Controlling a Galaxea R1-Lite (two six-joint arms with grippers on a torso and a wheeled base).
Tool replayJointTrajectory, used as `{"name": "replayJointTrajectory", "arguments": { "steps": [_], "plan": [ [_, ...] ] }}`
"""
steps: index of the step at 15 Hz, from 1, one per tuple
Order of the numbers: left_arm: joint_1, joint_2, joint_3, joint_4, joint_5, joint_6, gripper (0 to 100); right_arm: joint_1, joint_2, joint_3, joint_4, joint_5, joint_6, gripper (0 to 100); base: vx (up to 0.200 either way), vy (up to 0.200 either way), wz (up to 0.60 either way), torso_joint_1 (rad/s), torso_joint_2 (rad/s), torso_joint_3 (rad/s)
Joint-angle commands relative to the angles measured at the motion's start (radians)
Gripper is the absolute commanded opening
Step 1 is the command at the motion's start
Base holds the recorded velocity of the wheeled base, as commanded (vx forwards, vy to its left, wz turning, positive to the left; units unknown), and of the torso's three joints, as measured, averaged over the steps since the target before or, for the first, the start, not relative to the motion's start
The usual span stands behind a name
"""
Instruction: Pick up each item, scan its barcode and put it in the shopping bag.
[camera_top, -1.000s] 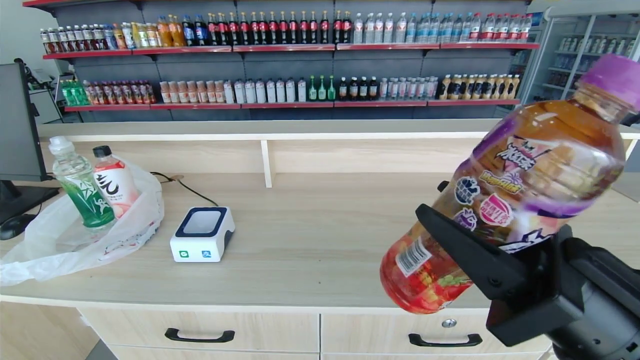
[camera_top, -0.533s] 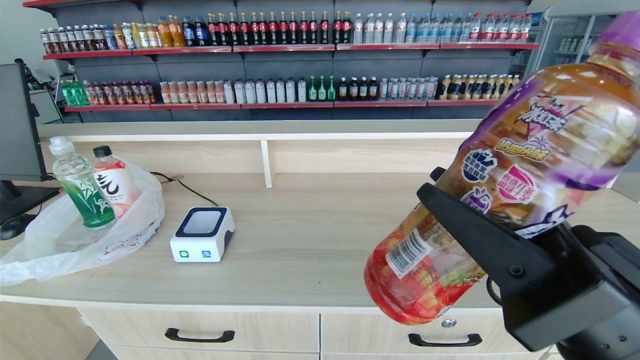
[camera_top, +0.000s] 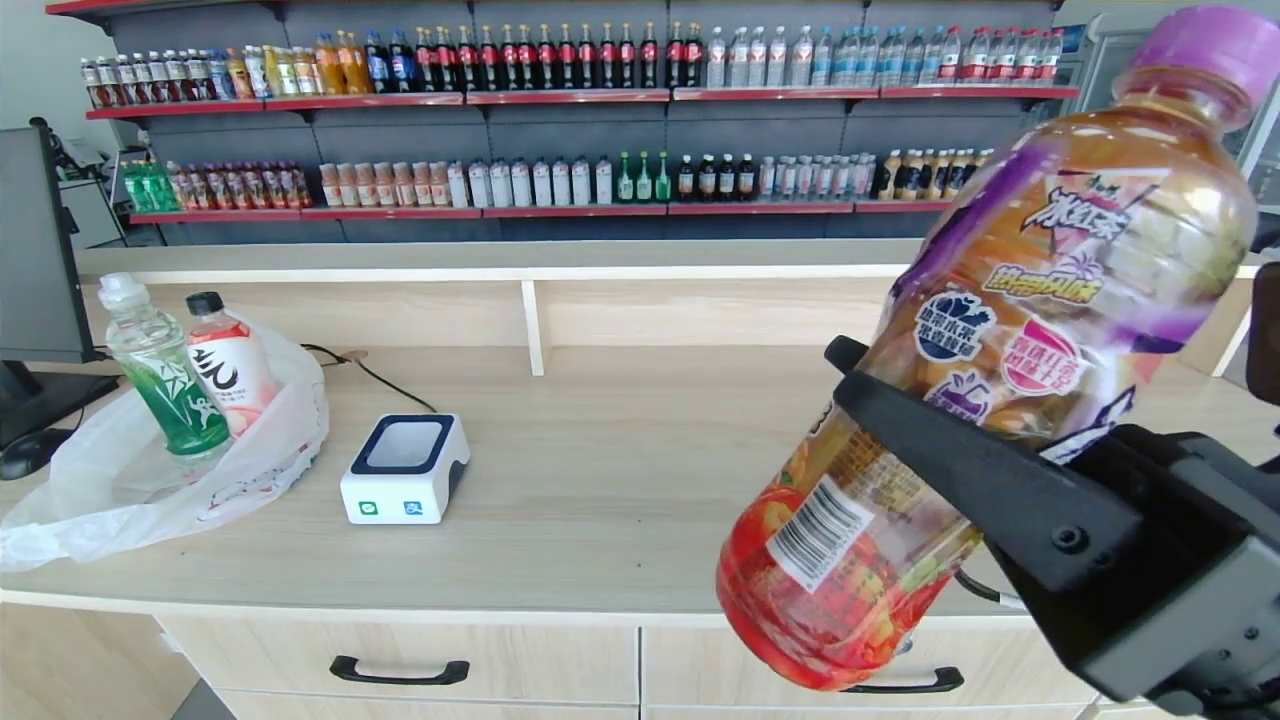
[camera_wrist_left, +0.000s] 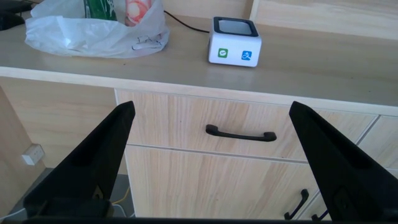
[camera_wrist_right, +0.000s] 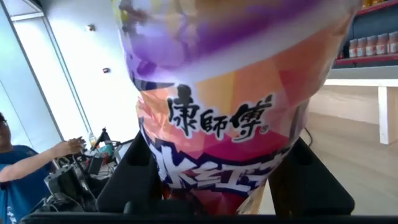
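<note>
Over counter (camera_top: 620, 480), right gripper (camera_top: 852, 378) grasps bottle (camera_top: 1050, 300), barcode (camera_top: 818, 520) facing head view, left gripper (camera_wrist_left: 211, 109) spread.

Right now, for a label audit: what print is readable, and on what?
Held bottle: brand name in large characters, legible.
Barcode: digits too small to read.
Scanner: one green and one blue icon, no words.
Shopping bag: print too small to read.
Shelf bottles: labels too small to read.
</note>
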Motion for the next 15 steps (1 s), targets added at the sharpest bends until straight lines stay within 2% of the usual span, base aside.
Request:
{"name": "replayJointTrajectory", "arguments": {
  "steps": [1, 5, 11, 15],
  "plan": [
    [0.000, 0.000, 0.000, 0.000, -0.001, -0.001, 100, -0.020, -0.004, -0.004, -0.001, 0.004, 0.037, 0, 0.000, 0.000, 0.00, 0.000, 0.00, 0.000],
    [0.000, 0.001, 0.000, 0.000, 0.001, -0.002, 100, -0.022, -0.059, -0.010, -0.001, 0.005, 0.169, 0, 0.000, 0.000, 0.00, 0.000, 0.00, 0.000],
    [0.000, 0.001, 0.000, 0.000, 0.001, -0.002, 100, 0.033, -0.096, 0.017, -0.001, 0.004, 0.172, 0, 0.000, 0.000, 0.00, 0.000, 0.00, 0.000],
    [0.000, 0.000, 0.000, 0.000, 0.001, -0.002, 100, 0.033, -0.099, 0.006, -0.001, 0.004, 0.172, 0, 0.000, 0.000, 0.00, 0.000, 0.00, 0.000]
  ]
}}
